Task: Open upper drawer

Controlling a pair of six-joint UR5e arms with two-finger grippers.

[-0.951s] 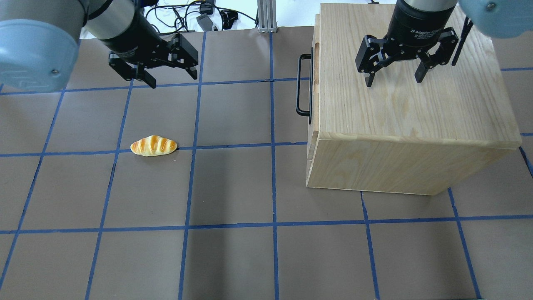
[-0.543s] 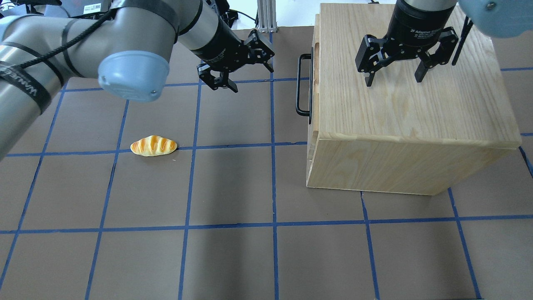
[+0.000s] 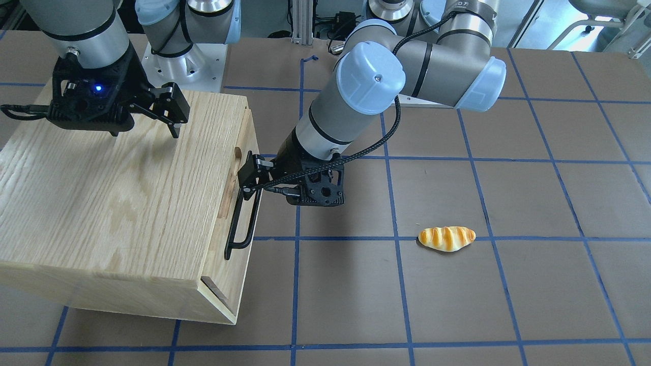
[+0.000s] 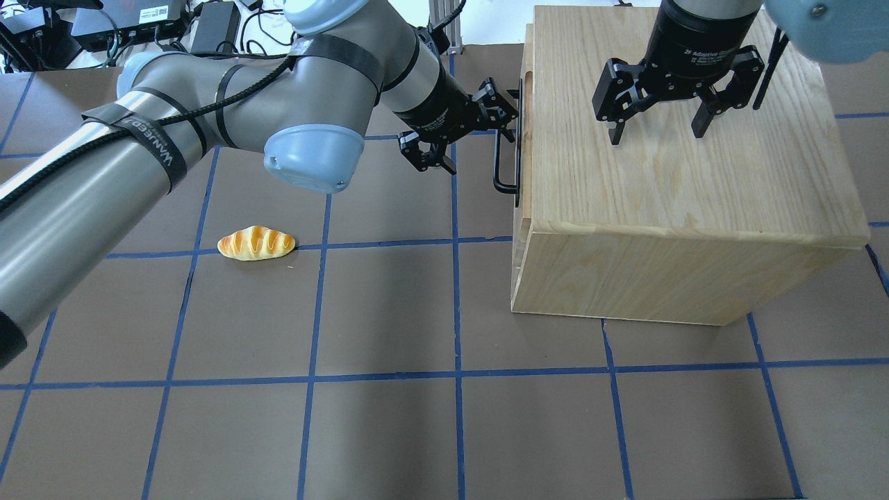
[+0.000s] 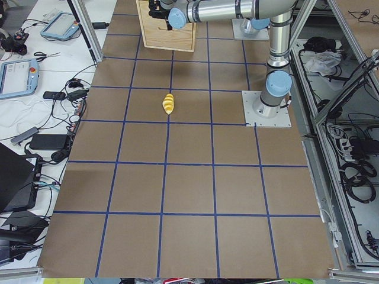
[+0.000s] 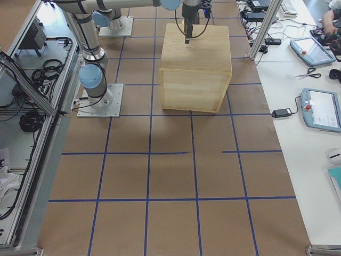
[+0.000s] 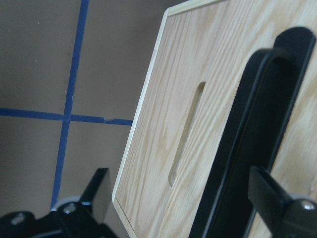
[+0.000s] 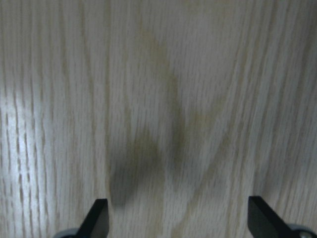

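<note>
The left arm has swung in from the upper left of the overhead view and right across to the cabinet, while the right arm has not budged! The left pincer [image 7: 178, 173] is now at the drawer [image 7: 188, 59] front, fingers spread. In its wrist view the black handle [image 7: 242, 148] runs between them, closer to the right-hand finger, and nothing is clamped yet. The oblong slot [image 7: 185, 134] sits just beside the bar.

The right pincer [image 4: 657, 135] hangs released above the cabinet [image 4: 660, 208] top, gripping nothing, and its wrist view shows only wood grain between its fingers.

Where's the drawer? In the upper right of the overhead view, at the cabinet's left face, with only a thin strip of its front peeking out from under the top. By my reading it isn't pulled out at all.

So the approach looks done. What's left is the closing on the bar and the whole pull toward frame left.

The counter [image 4: 389, 417] is brown, taped into a grid of blue lines. A bread roll [image 4: 256, 244] lies left of centre, well apart from the cabinet and out of the pull path. Around the rig are aluminium posts, cables [image 4: 229, 21] along the top edge, and a pendant [image 6: 319, 109] on the white bench at the right of the side view.
</note>
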